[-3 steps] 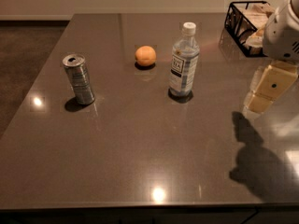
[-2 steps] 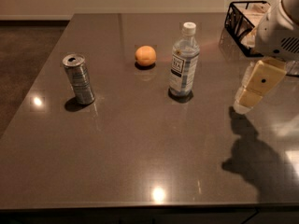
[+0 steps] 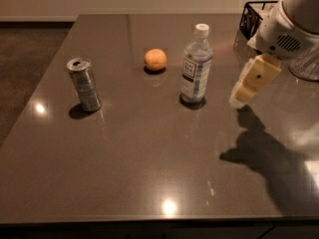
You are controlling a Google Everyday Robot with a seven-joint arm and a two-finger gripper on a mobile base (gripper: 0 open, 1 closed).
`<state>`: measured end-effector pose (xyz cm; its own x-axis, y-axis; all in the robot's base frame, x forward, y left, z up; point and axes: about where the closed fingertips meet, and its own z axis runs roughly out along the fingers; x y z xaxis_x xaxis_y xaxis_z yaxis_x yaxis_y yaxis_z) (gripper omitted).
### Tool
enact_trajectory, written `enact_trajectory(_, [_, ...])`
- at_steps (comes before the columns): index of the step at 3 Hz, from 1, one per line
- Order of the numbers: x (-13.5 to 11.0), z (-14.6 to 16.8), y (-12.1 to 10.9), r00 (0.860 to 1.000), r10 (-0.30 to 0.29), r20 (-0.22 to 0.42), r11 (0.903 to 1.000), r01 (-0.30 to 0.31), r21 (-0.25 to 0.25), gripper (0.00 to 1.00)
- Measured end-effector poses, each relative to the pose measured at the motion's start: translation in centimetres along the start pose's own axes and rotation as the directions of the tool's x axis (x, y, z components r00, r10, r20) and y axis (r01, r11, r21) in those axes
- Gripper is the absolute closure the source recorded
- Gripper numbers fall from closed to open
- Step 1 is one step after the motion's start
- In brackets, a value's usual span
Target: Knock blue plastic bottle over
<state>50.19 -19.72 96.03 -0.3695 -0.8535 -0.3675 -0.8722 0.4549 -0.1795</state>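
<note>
Tabletop point(image 3: 149, 158), blue plastic bottle point(image 3: 196, 66) upright, gripper point(image 3: 239, 97) near

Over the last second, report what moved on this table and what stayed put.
The end effector moved left, toward the blue plastic bottle, and now hangs to the right of it, apart from it. It has taken hold of nothing. The bottle stands upright in the same spot. The silver can and the orange have not moved either.

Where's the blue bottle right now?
Camera view: the blue plastic bottle stands upright centre frame, right of the orange; the hand hangs to its right, apart.
</note>
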Motion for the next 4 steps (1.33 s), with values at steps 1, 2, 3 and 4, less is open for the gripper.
enact_trajectory(1, [-1.2,1.5,-1.4,0.994,0.074,0.075,0.9973,-0.073,-0.006,0.0])
enact_trajectory(2, [-4.0,3.4,-2.9,0.968,0.144,0.206,0.9895,-0.142,-0.026,0.0])
enact_trajectory(3, [-6.0,4.5,-4.0,0.945,0.172,0.279,0.9849,-0.171,-0.03,0.0])
enact_trajectory(4, [-7.5,5.4,-4.8,0.929,0.187,0.32,0.9822,-0.183,-0.042,0.0])
